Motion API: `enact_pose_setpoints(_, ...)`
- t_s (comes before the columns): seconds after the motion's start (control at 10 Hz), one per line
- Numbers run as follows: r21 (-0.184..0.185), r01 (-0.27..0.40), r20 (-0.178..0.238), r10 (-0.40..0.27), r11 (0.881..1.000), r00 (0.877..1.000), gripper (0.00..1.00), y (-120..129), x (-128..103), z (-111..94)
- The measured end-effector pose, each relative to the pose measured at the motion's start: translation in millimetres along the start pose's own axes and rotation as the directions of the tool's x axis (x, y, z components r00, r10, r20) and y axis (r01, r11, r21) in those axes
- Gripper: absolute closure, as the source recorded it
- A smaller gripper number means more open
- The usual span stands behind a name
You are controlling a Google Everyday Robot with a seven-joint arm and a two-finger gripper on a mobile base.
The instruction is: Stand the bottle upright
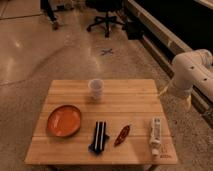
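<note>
The bottle (156, 134) is small, slim and whitish with a pale label. It lies on its side at the front right of the wooden table (130, 102), pointing front to back. My white arm (192, 75) comes in from the right. My gripper (165, 91) hangs just off the table's right edge, further back than the bottle and well apart from it. It holds nothing that I can see.
A translucent plastic cup (95, 89) stands at the back middle. An orange plate (64, 120) is at the left. A dark striped item (99, 136) and a small red-brown pointed object (122, 135) lie at the front. An office chair (106, 15) stands behind.
</note>
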Motion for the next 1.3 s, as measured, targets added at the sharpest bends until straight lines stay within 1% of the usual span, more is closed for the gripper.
enact_pose_setpoints(0.5, 0.0, 0.002, 0.001, -0.002, 1.0, 1.0, 0.2, 0, 0, 0)
enact_pose_setpoints(0.6, 0.008, 0.009, 0.001, -0.009, 1.0, 1.0, 0.2, -1, -4, 0)
enact_pose_setpoints(0.8, 0.052, 0.03, 0.002, -0.03, 0.998, 1.0, 0.2, 0, -23, 2)
enact_pose_setpoints(0.9, 0.087, 0.043, 0.003, -0.043, 0.995, 0.999, 0.2, 4, -39, 5)
enact_pose_setpoints(1.1, 0.125, 0.052, 0.0, -0.052, 0.991, 0.999, 0.2, 16, -59, 11)
enact_pose_setpoints(1.3, 0.156, 0.072, -0.024, -0.069, 0.985, 0.997, 0.2, 28, -80, 25)
